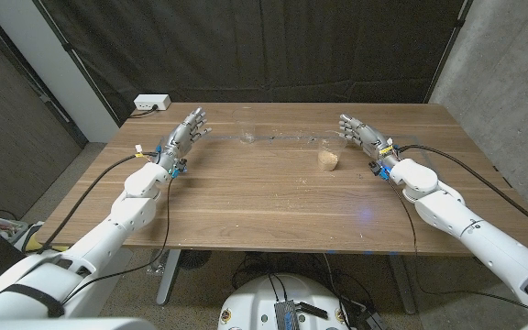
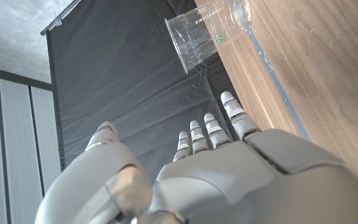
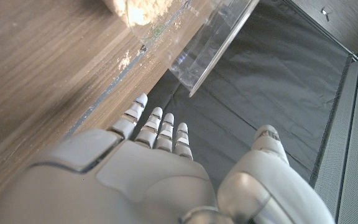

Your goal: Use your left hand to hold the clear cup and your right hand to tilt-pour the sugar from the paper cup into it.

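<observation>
Hands at start: left hand (image 1: 183, 134) and right hand (image 1: 360, 134) both spread, holding nothing. Clear cup (image 1: 248, 129) unheld at far edge; paper cup (image 1: 327, 161) untouched. Next: left hand grasps clear cup.

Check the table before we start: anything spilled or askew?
Yes. The small paper cup stands upright near the right hand. The clear plastic cup stands upright. Some spilled granules visible.
</observation>
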Motion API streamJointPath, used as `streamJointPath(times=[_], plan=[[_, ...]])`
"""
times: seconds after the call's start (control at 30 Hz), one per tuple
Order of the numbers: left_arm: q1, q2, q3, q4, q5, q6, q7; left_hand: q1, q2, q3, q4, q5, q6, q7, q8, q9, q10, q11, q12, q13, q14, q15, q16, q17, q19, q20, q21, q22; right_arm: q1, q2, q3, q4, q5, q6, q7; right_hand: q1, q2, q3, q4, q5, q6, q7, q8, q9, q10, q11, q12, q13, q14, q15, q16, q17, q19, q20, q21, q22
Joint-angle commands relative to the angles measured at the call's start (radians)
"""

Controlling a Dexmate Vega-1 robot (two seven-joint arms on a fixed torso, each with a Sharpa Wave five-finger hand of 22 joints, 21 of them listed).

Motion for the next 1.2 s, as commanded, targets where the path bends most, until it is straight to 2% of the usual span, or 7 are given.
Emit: streamJointPath(times=[0.03, 0.2, 0.37, 0.5, 0.87, 1.2], plan=[[-0.062, 0.000, 0.032, 0.081, 0.062, -0.053, -0.013, 0.006, -0.009, -0.001, -0.007, 0.007, 0.007, -0.004, 0.008, 0.004, 0.008, 0.000, 0.010, 0.005, 0.008, -0.026, 0.000, 0.003, -0.005, -0.005, -0.007, 0.006, 0.006, -0.056, -0.006, 0.001, -0.067, 0.031, 0.017, 0.004, -0.022, -0.006, -0.007, 0.009, -0.022, -0.002, -0.005, 0.005, -0.012, -0.002, -0.005, 0.006, -0.011, 0.002, -0.004, 0.002, -0.012, 0.006, -0.003, 0.000], [-0.064, 0.003, 0.037, 0.075, 0.069, -0.057, -0.010, 0.009, -0.013, -0.003, -0.009, 0.009, 0.004, -0.007, 0.007, 0.005, 0.008, 0.002, 0.010, 0.007, 0.008, -0.025, 0.000, 0.004, -0.005, -0.005, -0.007, 0.006, 0.009, -0.083, -0.013, 0.007, -0.125, 0.062, 0.011, -0.007, -0.050, -0.025, -0.006, 0.016, -0.038, -0.001, -0.007, 0.006, -0.016, -0.008, -0.007, 0.007, -0.015, -0.001, 0.000, 0.003, -0.014, 0.010, -0.004, 0.000], [-0.055, 0.014, 0.040, 0.050, 0.077, -0.048, 0.005, 0.010, -0.016, -0.004, -0.011, 0.011, 0.000, -0.009, 0.005, 0.007, 0.011, 0.001, 0.011, 0.008, 0.009, -0.025, 0.001, 0.005, -0.005, -0.005, -0.007, 0.007, -0.006, -0.128, -0.013, -0.014, -0.163, 0.053, 0.013, -0.017, -0.068, -0.039, -0.005, 0.021, -0.046, -0.002, -0.006, 0.008, -0.016, -0.016, -0.006, 0.008, -0.014, -0.005, 0.003, 0.004, -0.013, 0.008, -0.003, 0.000], [-0.048, 0.020, 0.042, 0.033, 0.081, -0.040, 0.013, 0.011, -0.018, -0.005, -0.011, 0.012, -0.002, -0.010, 0.005, 0.008, 0.012, -0.001, 0.012, 0.009, 0.009, -0.027, 0.001, 0.005, -0.003, -0.009, -0.006, 0.007, -0.031, -0.158, -0.003, -0.019, -0.180, 0.063, 0.002, -0.019, -0.073, -0.044, -0.005, 0.023, -0.047, -0.002, -0.006, 0.008, -0.016, -0.018, -0.006, 0.008, -0.012, -0.009, 0.004, 0.004, -0.012, 0.004, -0.003, -0.001], [-0.037, 0.025, 0.050, -0.011, 0.098, -0.021, 0.044, 0.011, -0.022, -0.010, -0.012, 0.018, -0.002, -0.013, 0.005, 0.011, 0.019, -0.003, 0.015, 0.013, 0.015, -0.034, 0.004, 0.007, -0.002, -0.009, -0.006, 0.009, -0.145, -0.226, 0.067, -0.040, -0.180, 0.099, -0.076, -0.020, -0.087, -0.059, -0.007, 0.034, -0.041, -0.006, 0.002, 0.010, -0.008, -0.022, -0.002, 0.010, 0.002, -0.030, 0.011, 0.004, -0.001, -0.011, 0.001, -0.001], [-0.013, 0.036, 0.052, -0.078, 0.118, 0.003, 0.092, 0.011, -0.023, -0.012, -0.012, 0.021, -0.001, -0.015, 0.006, 0.013, 0.023, -0.004, 0.017, 0.016, 0.017, -0.036, 0.004, 0.007, -0.003, -0.009, -0.006, 0.010, -0.172, -0.265, 0.091, -0.023, -0.221, 0.119, -0.104, -0.016, -0.089, -0.065, -0.009, 0.041, -0.041, -0.011, 0.004, 0.010, -0.003, -0.029, 0.000, 0.011, 0.005, -0.039, 0.012, 0.003, 0.006, -0.018, 0.004, -0.001]])
